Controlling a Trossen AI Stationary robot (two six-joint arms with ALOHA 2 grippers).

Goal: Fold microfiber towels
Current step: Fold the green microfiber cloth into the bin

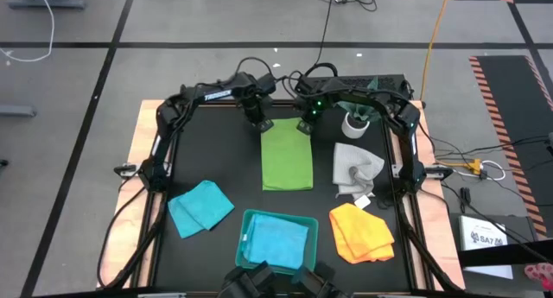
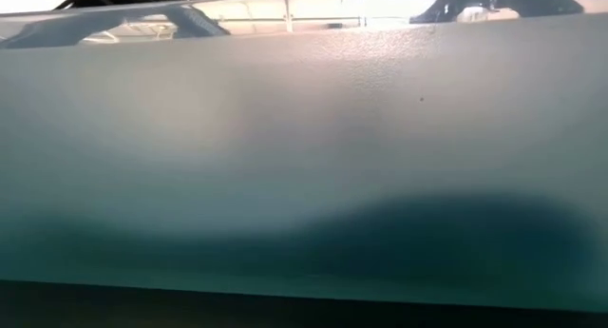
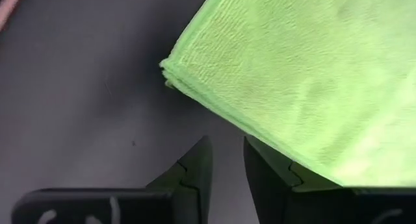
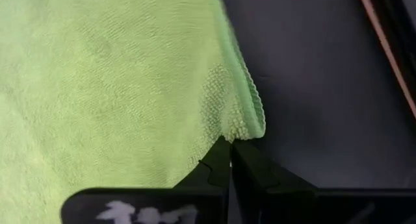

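Grippers first: the right gripper is clenched tight on the rolled corner of the lime green towel, its two tips pinched together right at the hem. The left gripper sits at the towel's other far corner with a narrow gap between its fingers; the cloth edge runs just beside and partly over one finger, and I cannot tell whether any fabric is actually caught.

From above, both arms meet at the far end of the green towel, which lies as a long folded rectangle in the middle of the black table. A turquoise towel lies near the left front, another fills the teal tray at the front edge, the pale grey towel sits crumpled to the right, and the yellow-orange towel lies in front of it.

The step looks like taking the two far corners to fold the strip towards the front. To do it well, the left side should secure both layers before lifting, then both corners should rise together, travel level, and land square on the near edge.
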